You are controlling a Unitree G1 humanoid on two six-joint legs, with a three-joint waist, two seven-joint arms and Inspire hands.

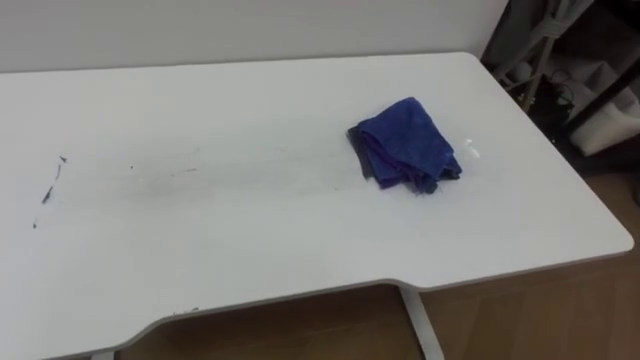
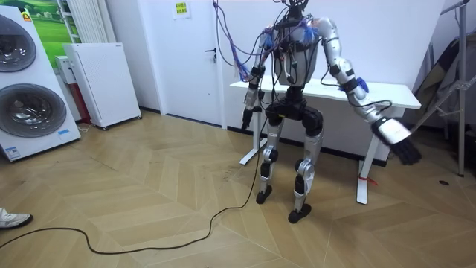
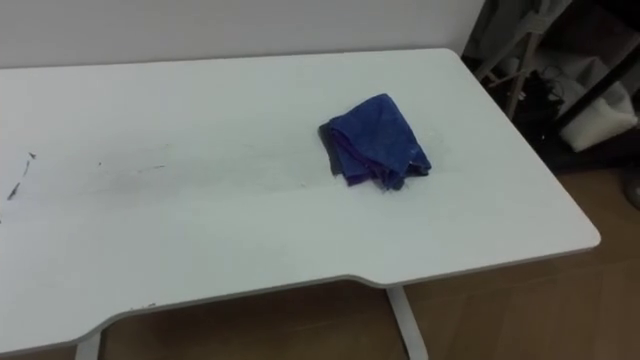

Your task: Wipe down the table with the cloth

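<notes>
Diagonally, folded blue cloth [image 1: 405, 142] lies on table [image 1: 250, 230].

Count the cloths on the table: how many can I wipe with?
1. A crumpled dark blue fabric cloth lies on the white rectangular tabletop, right of centre. The top's left end runs out of view, so another could lie there.

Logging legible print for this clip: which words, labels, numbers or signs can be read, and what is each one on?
Yellow sign on the white wall: too small to read.
Label on the washing machine: too small to read.
Table and blue cloth: no text, only dark marks.
</notes>
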